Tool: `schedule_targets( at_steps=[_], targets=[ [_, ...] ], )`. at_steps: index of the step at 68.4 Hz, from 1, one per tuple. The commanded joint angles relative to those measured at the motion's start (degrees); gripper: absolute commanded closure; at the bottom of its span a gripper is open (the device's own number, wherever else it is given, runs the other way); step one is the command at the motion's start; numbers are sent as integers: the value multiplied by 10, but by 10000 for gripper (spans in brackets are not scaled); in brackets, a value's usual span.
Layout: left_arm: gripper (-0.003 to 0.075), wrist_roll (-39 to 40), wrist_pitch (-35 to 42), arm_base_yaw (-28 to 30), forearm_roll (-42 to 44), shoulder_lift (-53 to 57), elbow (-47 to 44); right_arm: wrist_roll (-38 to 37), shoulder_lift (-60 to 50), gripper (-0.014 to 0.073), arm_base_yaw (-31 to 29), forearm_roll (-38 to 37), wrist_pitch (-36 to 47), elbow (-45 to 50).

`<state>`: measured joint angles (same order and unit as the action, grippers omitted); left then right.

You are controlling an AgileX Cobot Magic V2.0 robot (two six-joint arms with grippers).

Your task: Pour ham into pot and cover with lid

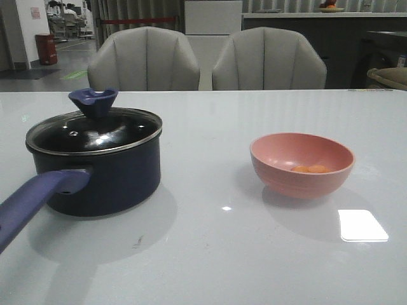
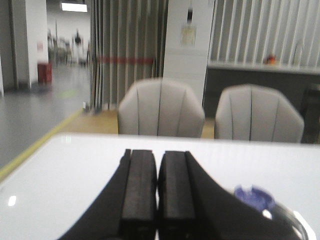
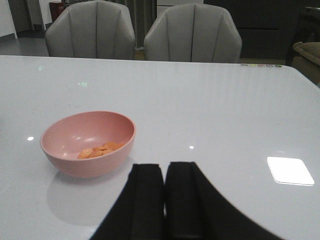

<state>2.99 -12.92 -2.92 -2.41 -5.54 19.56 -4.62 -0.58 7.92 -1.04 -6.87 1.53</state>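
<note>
Glass lid (image 1: 95,130) covers round pot (image 1: 102,178).

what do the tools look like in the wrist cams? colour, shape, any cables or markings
Both match: the left tool and right tool are matte black, each with two flat rectangular pads on fingers that flare outward toward the base. No cables, labels or markings show. Neither arm appears in the front view.

An office-like hall: grey upholstered chairs (image 1: 145,60), white table (image 1: 210,254), corridor with floor markings.
</note>
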Motion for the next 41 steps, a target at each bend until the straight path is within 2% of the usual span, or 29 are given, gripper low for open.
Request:
schedule_targets(
  at_steps=[1, 28, 34, 41],
  targets=[
    [601, 7, -38, -4, -6, -44, 49, 2, -11, 435, -3, -8, 43, -3],
    [580, 7, -47, -4, -11, -100, 52, 2, -11, 435, -3, -8, 43, -3],
    [483, 7, -54, -4, -11, -112, 53, 2, -11, 435, -3, -8, 43, -3],
    [294, 7, -56, -4, -9, -124, 53, 2, -11, 435, -3, -8, 43, -3]
  ],
)
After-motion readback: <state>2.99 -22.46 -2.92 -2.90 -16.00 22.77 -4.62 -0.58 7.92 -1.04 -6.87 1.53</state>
